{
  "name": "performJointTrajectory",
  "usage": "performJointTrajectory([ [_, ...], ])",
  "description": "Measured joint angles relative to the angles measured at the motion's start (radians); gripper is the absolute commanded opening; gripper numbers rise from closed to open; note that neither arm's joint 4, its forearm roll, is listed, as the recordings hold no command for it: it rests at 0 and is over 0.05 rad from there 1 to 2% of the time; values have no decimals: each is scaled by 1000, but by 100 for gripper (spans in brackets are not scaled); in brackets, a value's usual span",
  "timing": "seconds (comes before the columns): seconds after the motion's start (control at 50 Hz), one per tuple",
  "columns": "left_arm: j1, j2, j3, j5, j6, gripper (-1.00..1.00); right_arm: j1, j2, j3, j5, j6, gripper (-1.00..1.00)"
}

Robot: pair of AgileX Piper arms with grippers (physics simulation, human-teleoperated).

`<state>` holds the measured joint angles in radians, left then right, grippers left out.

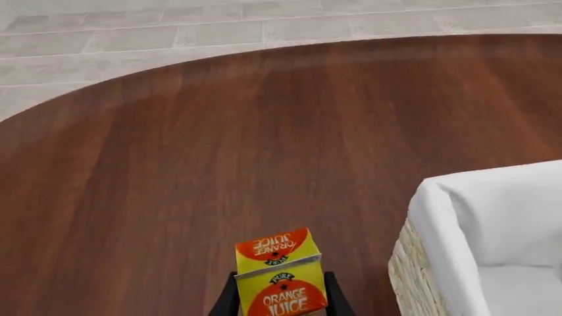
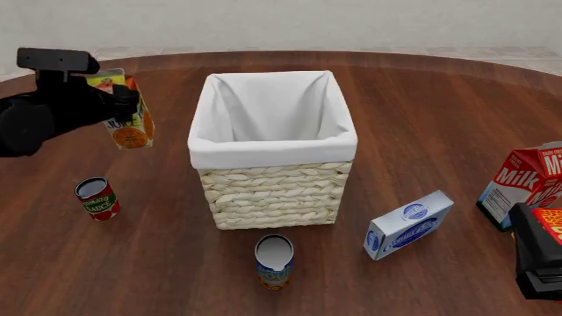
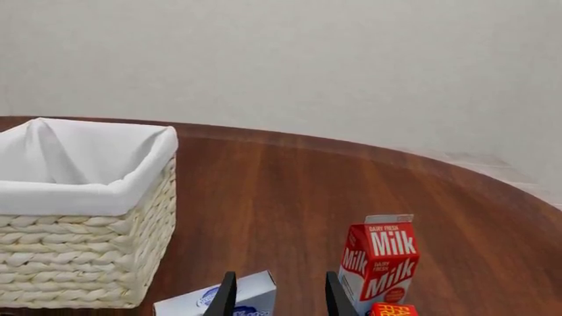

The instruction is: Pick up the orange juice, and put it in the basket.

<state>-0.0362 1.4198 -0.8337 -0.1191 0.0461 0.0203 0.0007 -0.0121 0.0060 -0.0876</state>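
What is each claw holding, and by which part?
The left claw grips the juice by its two sides, off the table. The right claw holds nothing.

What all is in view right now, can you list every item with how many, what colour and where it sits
orange juice: one, yellow and orange carton, held off the table by the left gripper, left of the basket
basket: one, pale straw with white liner, centre of the table
tomato sauce can: one, red and green label, near left
second can: one, blue and orange label, in front of the basket
blue-white box: one, lying right of the basket
Milk carton: one, red and white, upright at far right
small red-orange box: one, right edge, partly hidden
table: one, dark red-brown wood
left gripper: black, shut on the carton
right gripper: black, open, low at right, holding nothing
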Motion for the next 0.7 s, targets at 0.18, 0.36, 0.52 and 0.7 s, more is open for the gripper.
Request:
performJointTrajectory([
  [0.18, -8, -57, -25, 43, 11, -100, 1, 0, -2, 0, -1, 100],
  [0.36, -23, -109, -68, 94, 29, -100, 0, 0, -3, -1, -1, 100],
  [0.52, -37, -148, -115, 139, 49, -100, 1, 0, -6, -1, 0, 100],
  [0.7, -59, -174, -169, 178, 68, -100, 2, 0, -7, -2, 1, 100],
])
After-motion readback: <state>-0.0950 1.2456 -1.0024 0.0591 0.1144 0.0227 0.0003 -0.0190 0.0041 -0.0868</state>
